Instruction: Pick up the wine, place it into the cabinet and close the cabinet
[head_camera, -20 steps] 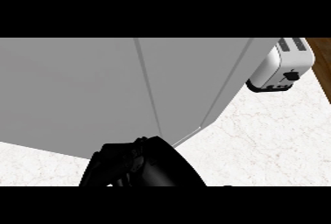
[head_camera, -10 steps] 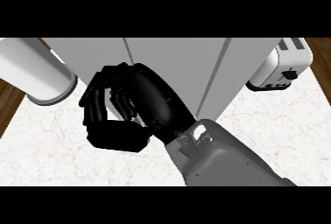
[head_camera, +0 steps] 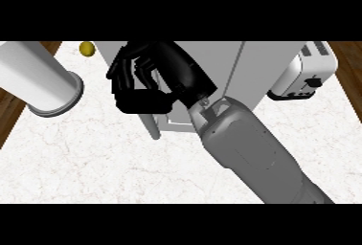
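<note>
A grey cabinet stands at the back middle of the white marble counter. Its right door is flat and shut along a vertical seam. A thin grey door edge sticks out toward me at its lower left. My right hand comes in on a grey forearm from the lower right. It lies against the cabinet's left front with its fingers curled, and nothing shows inside them. No wine bottle is visible; the hand hides part of the cabinet front. My left hand does not show.
A large white cylinder stands upright at the left edge of the counter. A small yellow fruit sits at the back left. A white toaster stands right of the cabinet. Dark wood floor shows past the left edge.
The cabinet has shrunk back toward the top of the view. My right hand has risen with it, its forearm now fully in view. The white cylinder and the yellow fruit have appeared at the left.
</note>
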Controlling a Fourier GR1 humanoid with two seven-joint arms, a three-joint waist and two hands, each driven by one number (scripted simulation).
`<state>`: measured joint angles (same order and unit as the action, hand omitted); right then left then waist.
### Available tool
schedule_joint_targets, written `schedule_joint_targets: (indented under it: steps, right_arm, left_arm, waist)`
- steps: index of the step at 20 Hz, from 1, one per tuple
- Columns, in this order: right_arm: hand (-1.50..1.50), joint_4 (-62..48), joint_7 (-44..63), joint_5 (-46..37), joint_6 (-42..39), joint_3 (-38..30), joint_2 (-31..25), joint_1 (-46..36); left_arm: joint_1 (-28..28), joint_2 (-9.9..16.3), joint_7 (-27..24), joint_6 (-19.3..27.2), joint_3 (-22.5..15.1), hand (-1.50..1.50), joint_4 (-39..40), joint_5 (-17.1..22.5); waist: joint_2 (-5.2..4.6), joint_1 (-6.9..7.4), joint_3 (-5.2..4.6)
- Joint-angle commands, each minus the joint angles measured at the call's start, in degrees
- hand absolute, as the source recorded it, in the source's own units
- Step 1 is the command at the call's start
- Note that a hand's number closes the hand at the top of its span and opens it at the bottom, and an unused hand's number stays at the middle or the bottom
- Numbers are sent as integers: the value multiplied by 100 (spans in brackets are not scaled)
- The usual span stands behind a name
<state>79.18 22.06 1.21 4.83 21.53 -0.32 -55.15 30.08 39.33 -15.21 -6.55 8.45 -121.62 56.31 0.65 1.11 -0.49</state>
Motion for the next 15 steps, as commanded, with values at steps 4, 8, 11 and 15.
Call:
schedule_joint_targets:
  steps: [4,8,11,15]
  right_arm:
    - [150,-876,-514,-64,-224,-704,-540,-233]
    - [150,-1131,-815,-142,-340,-761,-771,-260]
    - [150,-1247,-904,-76,-326,-895,-821,-313]
    - [150,-1299,-967,22,-501,-888,-873,-374]
  left_arm:
    - [-543,-168,274,358,-402,-150,94,-239]
    - [-711,-378,173,536,-622,-150,100,-498]
    - [-839,-384,232,540,-723,-150,299,-560]
    - [-1231,-457,284,766,-816,-150,455,-685]
  waist:
    - [-117,-86,48]
    - [-139,-74,48]
    - [-162,-87,45]
    - [-169,-161,45]
